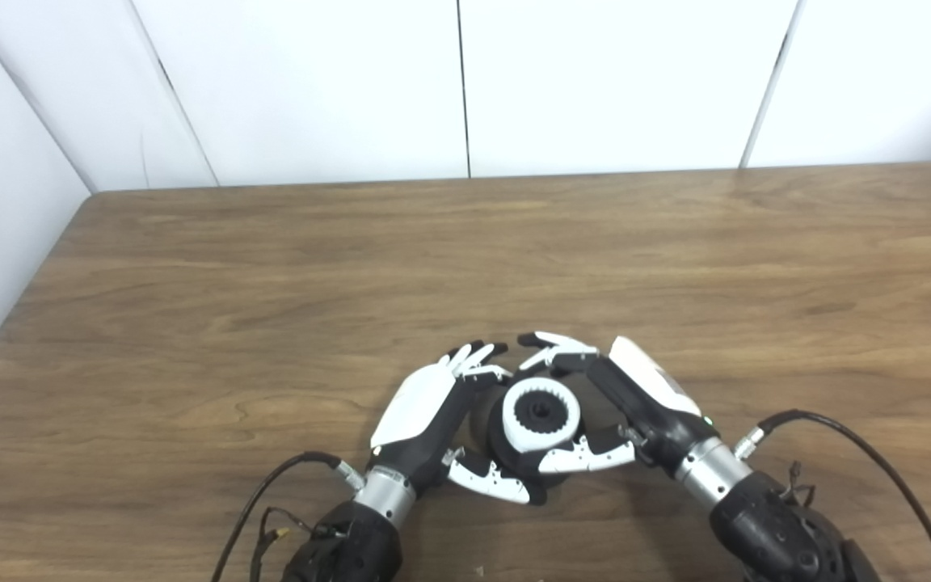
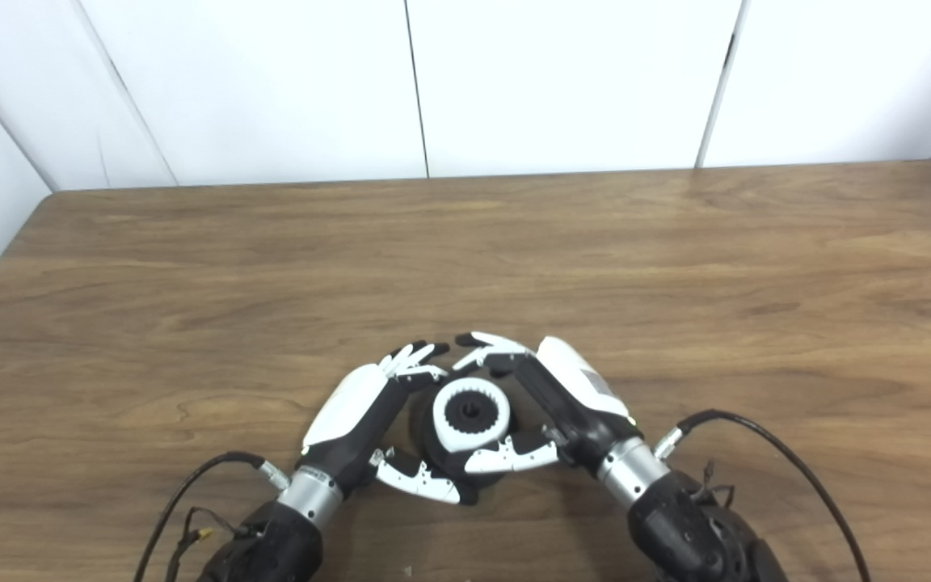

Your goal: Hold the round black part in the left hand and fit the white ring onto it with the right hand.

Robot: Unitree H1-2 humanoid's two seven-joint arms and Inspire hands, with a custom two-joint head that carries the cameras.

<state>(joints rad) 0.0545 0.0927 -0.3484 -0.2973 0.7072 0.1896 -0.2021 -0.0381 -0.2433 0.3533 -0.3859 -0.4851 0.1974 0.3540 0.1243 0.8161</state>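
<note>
Now white ring [image 1: 545, 413] atop black part [image 1: 514, 454] — between robot hands.

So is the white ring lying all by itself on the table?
No, the white ring sits on top of the round black part, with the left hand and right hand cupped around them.

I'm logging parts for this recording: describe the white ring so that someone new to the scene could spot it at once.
On the brown wooden table, look near the front edge, where the left hand and right hand curl toward each other. Between them sits the round black part; the white ring lies on top, the only white circle there, with a dark toothed centre.
</note>
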